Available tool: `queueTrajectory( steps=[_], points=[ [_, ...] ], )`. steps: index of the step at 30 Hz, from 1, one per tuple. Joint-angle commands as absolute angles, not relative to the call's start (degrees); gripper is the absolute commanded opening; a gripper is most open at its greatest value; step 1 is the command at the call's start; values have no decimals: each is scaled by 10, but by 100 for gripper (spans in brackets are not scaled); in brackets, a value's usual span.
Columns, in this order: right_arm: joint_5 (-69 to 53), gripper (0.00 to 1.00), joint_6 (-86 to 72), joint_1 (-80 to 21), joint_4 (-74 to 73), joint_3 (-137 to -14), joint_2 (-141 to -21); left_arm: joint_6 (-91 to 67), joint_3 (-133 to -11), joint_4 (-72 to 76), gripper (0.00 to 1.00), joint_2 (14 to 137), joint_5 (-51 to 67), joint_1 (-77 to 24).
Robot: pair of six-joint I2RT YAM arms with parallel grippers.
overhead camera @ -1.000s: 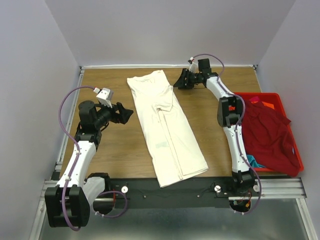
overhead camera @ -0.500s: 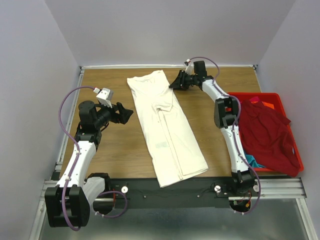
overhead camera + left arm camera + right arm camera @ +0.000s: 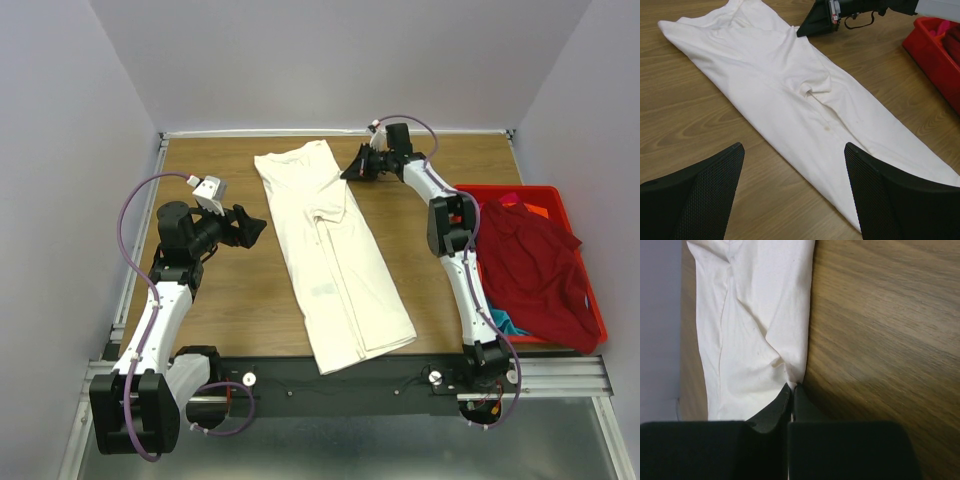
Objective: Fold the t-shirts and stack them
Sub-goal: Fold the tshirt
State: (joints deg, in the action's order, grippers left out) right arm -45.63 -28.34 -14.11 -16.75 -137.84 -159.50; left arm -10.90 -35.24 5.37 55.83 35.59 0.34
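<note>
Care at the hem is what this fold needs, I judge: the right gripper (image 3: 352,168) should take the shirt (image 3: 330,250) by all layers at its far right edge, then draw them a little outward to straighten the edge.

From above, the shirt lies as a long cream strip across the table (image 3: 420,250), with that gripper touching its far right edge. The left gripper (image 3: 255,228) hovers off to the left, apart from the cloth. The red shirt (image 3: 535,270) sits in the crate (image 3: 598,320) (not yet its turn).

Left wrist: jaws spread wide, the shirt (image 3: 790,90) ahead of them, untouched.

Right wrist: jaws together, tips right at the shirt's (image 3: 755,305) edge; whether any cloth is nipped I cannot tell.
</note>
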Motion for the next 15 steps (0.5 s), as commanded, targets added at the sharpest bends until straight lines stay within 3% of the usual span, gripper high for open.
queueTrajectory(
  steps=[1,3,5,7,13,15],
  points=[
    [-417,6,-251,-144,-183,-1379,-1552,-104,-362,53,89,551,354,1],
    [-412,8,-245,-143,-182,-1372,-1542,-104,-361,53,89,550,356,1],
    [-405,22,-238,-144,-182,-1354,-1525,-104,-359,53,89,544,359,1],
    [-405,24,-237,-143,-182,-1351,-1524,-104,-360,53,89,543,359,1],
    [-403,23,-234,-144,-183,-1339,-1522,-105,-359,53,89,540,362,1],
    [-406,12,-234,-144,-183,-1342,-1525,-104,-359,53,89,541,360,1]
  ],
)
